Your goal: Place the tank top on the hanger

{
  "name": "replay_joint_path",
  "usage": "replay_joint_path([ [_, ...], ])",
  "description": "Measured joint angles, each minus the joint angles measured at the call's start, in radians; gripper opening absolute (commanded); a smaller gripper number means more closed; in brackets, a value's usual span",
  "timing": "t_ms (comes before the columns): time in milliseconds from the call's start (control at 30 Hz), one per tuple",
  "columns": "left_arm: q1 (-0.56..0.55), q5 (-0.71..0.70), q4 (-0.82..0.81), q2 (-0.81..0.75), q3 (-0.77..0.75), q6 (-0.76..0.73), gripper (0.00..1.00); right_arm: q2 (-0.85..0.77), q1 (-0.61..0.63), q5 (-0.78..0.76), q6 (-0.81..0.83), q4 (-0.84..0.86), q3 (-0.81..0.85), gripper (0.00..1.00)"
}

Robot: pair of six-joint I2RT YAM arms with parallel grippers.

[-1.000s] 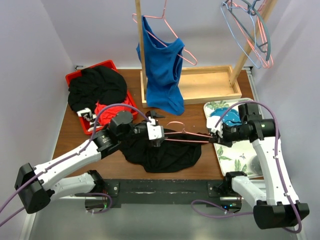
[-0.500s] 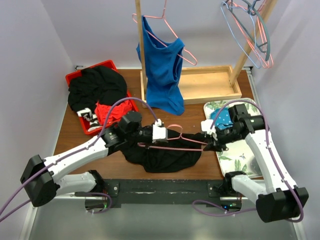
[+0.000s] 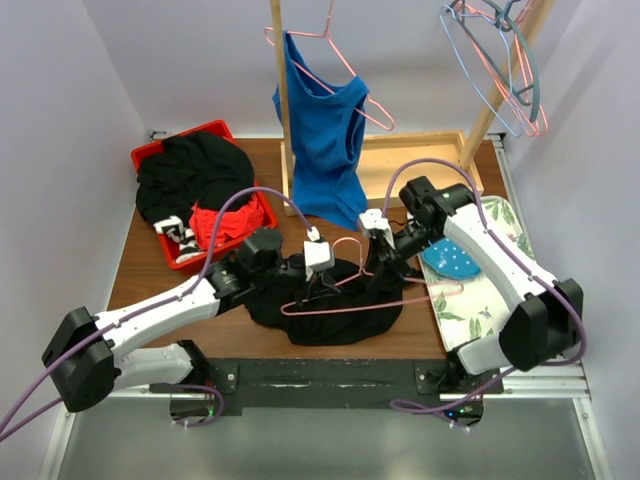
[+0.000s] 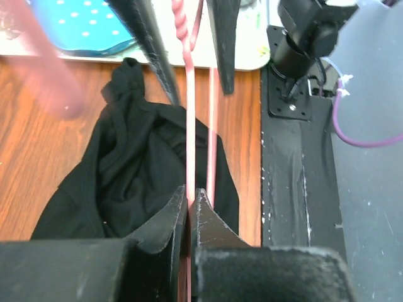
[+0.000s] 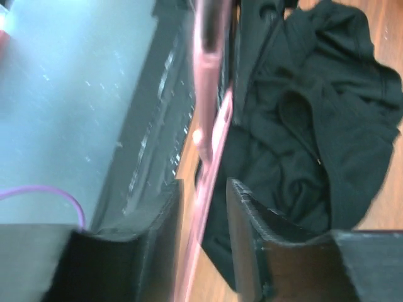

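Observation:
The black tank top [image 3: 345, 325] lies crumpled on the table near the front edge, also seen in the left wrist view [image 4: 126, 170] and the right wrist view [image 5: 315, 126]. The pink wire hanger [image 3: 347, 243] lies across it, its right end reaching over the floral tray. My left gripper [image 3: 322, 272] is shut on the hanger's wire [image 4: 187, 126], its fingertips [image 4: 189, 192] pinching it. My right gripper [image 3: 385, 262] hovers by the hook side above the top. Its jaws [image 5: 203, 184] stand apart with the blurred hanger wire [image 5: 211, 145] running between them.
A red bin [image 3: 215, 130] at back left holds a bulky black garment heap [image 3: 195, 175] and red cloth [image 3: 225, 225]. A wooden rack [image 3: 420, 170] carries a blue top [image 3: 325, 140] on another pink hanger. Spare hangers [image 3: 510, 70] hang upper right. A floral tray [image 3: 480, 290] holds a blue dotted item [image 3: 450, 262].
My left gripper has closed on the hanger. My right gripper let go of the hanger's right end and moved left to the hook side. The hanger swung, its right end now over the tray.

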State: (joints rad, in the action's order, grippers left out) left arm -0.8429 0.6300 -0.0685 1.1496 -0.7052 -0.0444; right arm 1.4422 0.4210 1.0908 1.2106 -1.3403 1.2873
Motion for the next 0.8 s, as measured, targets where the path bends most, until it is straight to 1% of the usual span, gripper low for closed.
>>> replay_joint_path([
  [33, 0.0, -0.007, -0.003, 0.0, 0.0, 0.006, 0.0, 0.009, 0.004, 0.008, 0.001, 0.003, 0.005, 0.05],
  [67, 0.0, -0.022, -0.006, 0.0, 0.001, 0.019, 0.0, 0.013, 0.006, 0.012, -0.016, 0.001, 0.008, 0.0],
  [100, 0.001, -0.024, -0.008, 0.0, 0.002, 0.026, 0.02, 0.014, 0.009, 0.007, -0.035, 0.004, 0.008, 0.0],
  [133, -0.003, -0.034, -0.015, -0.003, 0.006, 0.034, 0.14, 0.011, 0.009, -0.002, -0.055, 0.01, 0.008, 0.0],
  [167, -0.008, -0.051, -0.025, -0.008, 0.013, 0.045, 0.28, 0.004, 0.008, -0.011, -0.088, 0.018, 0.005, 0.0],
  [200, -0.01, -0.071, -0.028, -0.013, 0.017, 0.051, 0.56, -0.006, 0.01, -0.027, -0.11, 0.035, 0.0, 0.0],
  [233, -0.012, -0.101, -0.027, -0.02, 0.021, 0.061, 0.67, -0.023, 0.01, -0.051, -0.138, 0.06, -0.006, 0.0],
  [267, -0.013, -0.155, -0.024, -0.034, 0.026, 0.07, 0.74, -0.05, 0.009, -0.089, -0.165, 0.074, -0.016, 0.0],
  [300, -0.008, -0.218, -0.019, -0.054, 0.034, 0.087, 0.85, -0.078, 0.003, -0.112, -0.182, 0.076, -0.026, 0.0],
  [333, -0.005, -0.278, -0.014, -0.077, 0.042, 0.107, 0.87, -0.116, -0.019, -0.126, -0.2, 0.077, -0.037, 0.0],
  [367, -0.001, -0.347, -0.007, -0.104, 0.051, 0.126, 0.89, -0.157, -0.057, -0.132, -0.209, 0.072, -0.039, 0.0],
  [433, 0.002, -0.47, 0.013, -0.163, 0.067, 0.162, 0.91, -0.236, -0.185, -0.131, -0.218, 0.06, -0.039, 0.0],
  [500, 0.005, -0.55, 0.035, -0.208, 0.073, 0.191, 0.9, -0.302, -0.29, -0.136, -0.218, 0.045, -0.038, 0.0],
  [600, 0.01, -0.636, 0.078, -0.237, 0.073, 0.235, 0.87, -0.373, -0.346, -0.16, -0.225, 0.026, -0.038, 0.0],
  [633, 0.01, -0.654, 0.095, -0.232, 0.072, 0.248, 0.86, -0.391, -0.352, -0.171, -0.229, 0.018, -0.038, 0.0],
  [667, 0.01, -0.665, 0.111, -0.22, 0.072, 0.264, 0.81, -0.405, -0.356, -0.185, -0.234, 0.013, -0.038, 0.0],
  [733, 0.011, -0.682, 0.148, -0.174, 0.07, 0.296, 0.74, -0.418, -0.357, -0.197, -0.241, 0.002, -0.038, 0.0],
  [767, 0.011, -0.687, 0.167, -0.145, 0.069, 0.309, 0.66, -0.422, -0.357, -0.203, -0.243, -0.001, -0.039, 0.0],
  [800, 0.011, -0.689, 0.182, -0.112, 0.069, 0.321, 0.63, -0.421, -0.357, -0.206, -0.243, -0.002, -0.04, 0.0],
])
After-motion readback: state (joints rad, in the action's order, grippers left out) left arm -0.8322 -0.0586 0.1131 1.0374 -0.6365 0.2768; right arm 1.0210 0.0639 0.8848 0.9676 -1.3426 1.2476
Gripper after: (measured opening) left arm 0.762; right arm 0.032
